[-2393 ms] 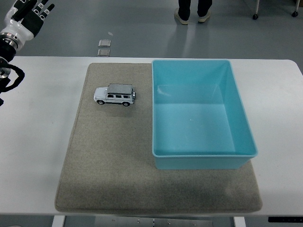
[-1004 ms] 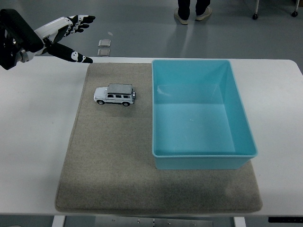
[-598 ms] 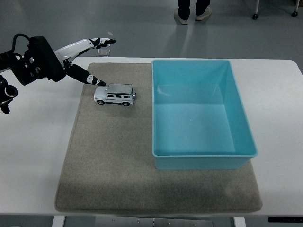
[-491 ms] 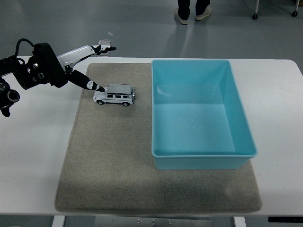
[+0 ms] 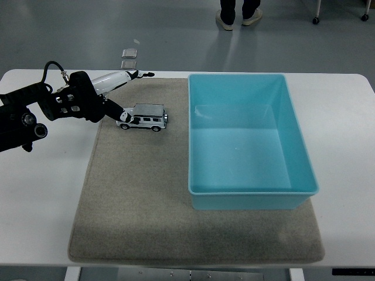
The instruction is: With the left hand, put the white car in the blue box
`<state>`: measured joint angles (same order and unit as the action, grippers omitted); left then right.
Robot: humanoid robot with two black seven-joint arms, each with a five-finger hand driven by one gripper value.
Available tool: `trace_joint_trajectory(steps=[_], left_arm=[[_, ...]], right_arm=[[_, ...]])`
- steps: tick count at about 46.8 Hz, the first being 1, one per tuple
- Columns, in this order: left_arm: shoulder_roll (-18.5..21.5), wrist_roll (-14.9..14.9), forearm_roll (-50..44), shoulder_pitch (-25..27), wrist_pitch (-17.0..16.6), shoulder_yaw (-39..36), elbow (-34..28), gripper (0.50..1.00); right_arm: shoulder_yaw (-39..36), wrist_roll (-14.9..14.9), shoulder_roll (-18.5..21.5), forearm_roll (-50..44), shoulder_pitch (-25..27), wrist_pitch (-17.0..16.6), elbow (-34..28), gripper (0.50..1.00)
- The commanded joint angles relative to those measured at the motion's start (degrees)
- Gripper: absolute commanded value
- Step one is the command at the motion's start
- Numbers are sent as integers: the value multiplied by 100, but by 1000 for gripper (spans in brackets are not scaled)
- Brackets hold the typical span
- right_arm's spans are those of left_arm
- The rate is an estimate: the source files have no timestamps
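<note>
A small white toy car [image 5: 144, 117] stands on the grey mat [image 5: 135, 193], its nose pointing left, left of the blue box [image 5: 246, 140]. My left hand [image 5: 126, 93] reaches in from the left edge, fingers spread open. Its thumb tip touches the car's front end and the other fingers [image 5: 136, 74] stretch out above and behind the car. It holds nothing. The blue box is empty and stands on the mat's right half. The right hand is out of view.
The mat lies on a white table [image 5: 47, 193]. A person's feet [image 5: 237, 20] show on the floor at the top. Two small grey squares [image 5: 129, 57] lie on the floor beyond the table's far edge.
My left hand came in from the upper left corner, swung down and right over the table, and now reaches the car's front end. The car and box have not moved.
</note>
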<state>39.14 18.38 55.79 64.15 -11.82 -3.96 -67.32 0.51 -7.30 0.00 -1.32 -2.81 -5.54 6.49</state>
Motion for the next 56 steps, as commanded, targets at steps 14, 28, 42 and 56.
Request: trace_joint_trajectory(steps=[14, 28, 42, 56], left_arm=[[-380, -168, 2, 1, -286, -333, 342, 981], [-538, -212, 2, 1, -584, -562, 438, 981], [-776, -212, 2, -25, -637, -615, 729, 977], [-785, -212, 2, -16, -637, -729, 729, 904]], right_arm=[[-7, 0, 0, 0, 0, 0, 1, 936], [2, -8, 0, 0, 0, 0, -7, 936], [2, 1, 0, 0, 0, 0, 1, 936], [2, 1, 0, 0, 0, 0, 1, 936]])
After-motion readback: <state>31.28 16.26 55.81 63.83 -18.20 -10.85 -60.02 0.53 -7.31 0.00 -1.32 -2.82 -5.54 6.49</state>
